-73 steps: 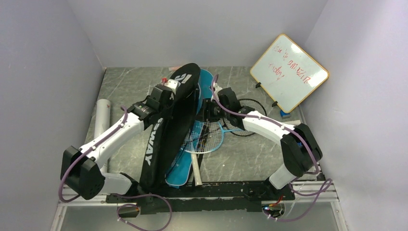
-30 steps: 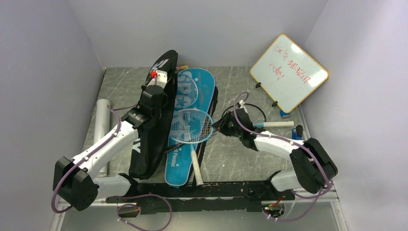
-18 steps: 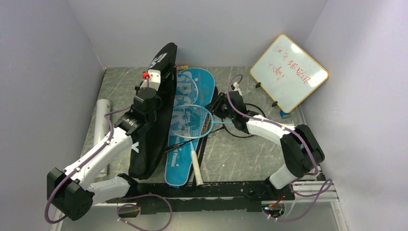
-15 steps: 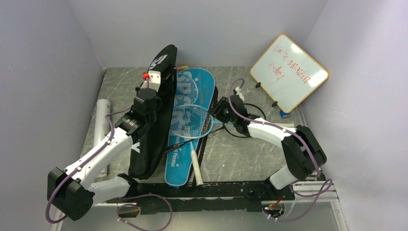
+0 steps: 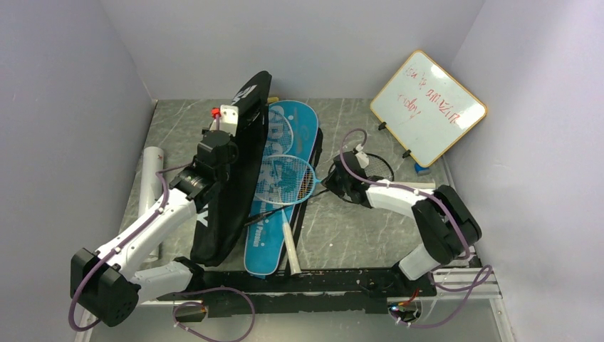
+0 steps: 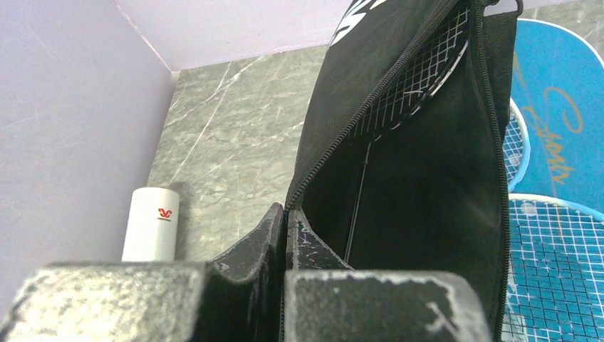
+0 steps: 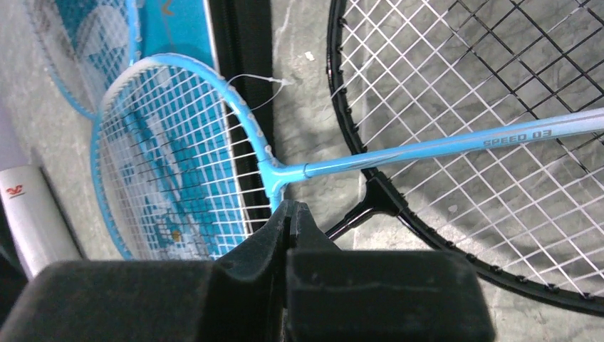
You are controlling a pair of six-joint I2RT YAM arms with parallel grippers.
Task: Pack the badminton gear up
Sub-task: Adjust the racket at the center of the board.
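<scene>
Well, my left claw (image 6: pixel 285 217) is pressed together on the zippered fabric edge of the long black racket-shaped bag (image 6: pixel 427 199), whose mouth gapes, with the criss-cross netting of a strung racket head (image 6: pixel 420 78) showing inside. Just beside it the smooth blue racket-shaped bag (image 6: pixel 563 107) lies flat on the grey marbled table (image 6: pixel 228 135). My right claw (image 7: pixel 290 211) is pressed together too, nothing visible between the pads, tips right at the throat of the thin light-blue-framed racket (image 7: pixel 342 164), whose shaft crosses the oval black-framed racket (image 7: pixel 484 206)
</scene>
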